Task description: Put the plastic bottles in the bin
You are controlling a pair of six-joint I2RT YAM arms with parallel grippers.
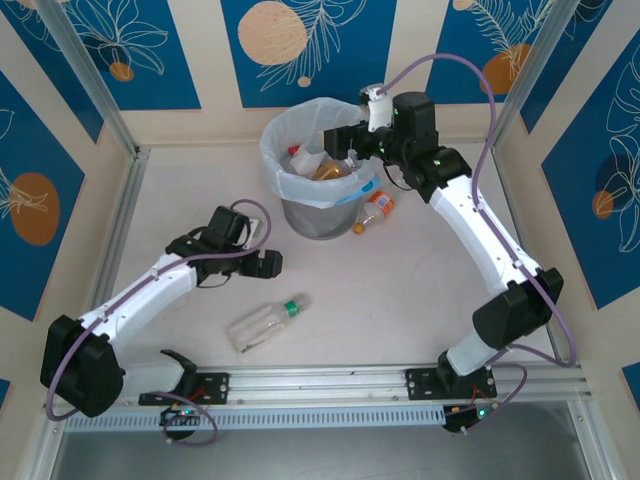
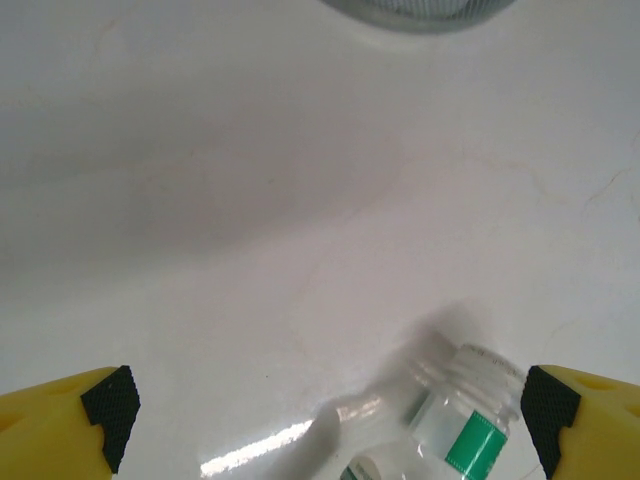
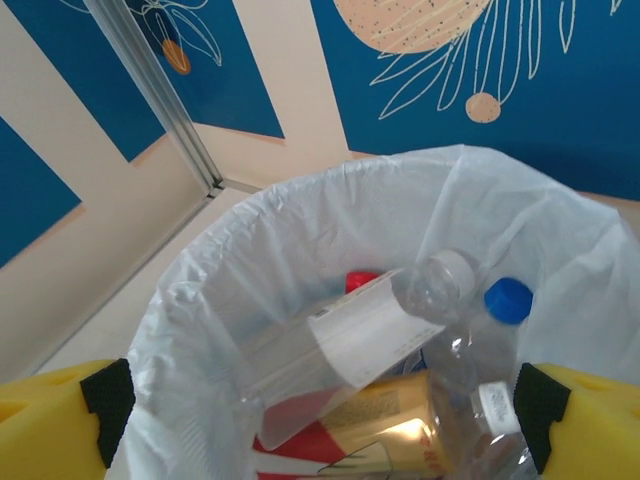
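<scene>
Though faintly scuffed, glossy white table point(image 1: 400, 290), blue-patterned walls point(image 1: 100, 50)

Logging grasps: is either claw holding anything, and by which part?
Nothing is held. Left claw open near the green-capped bottle, right claw open over the bin.

No readable text. White label point(image 3: 362, 335) on a bottle point(image 3: 430, 288) in the bin point(image 3: 250, 260): maybe fine print, too blurred to read. Green band point(image 2: 478, 447) on the loose bottle point(image 2: 440, 398): no lettering legible.
</scene>
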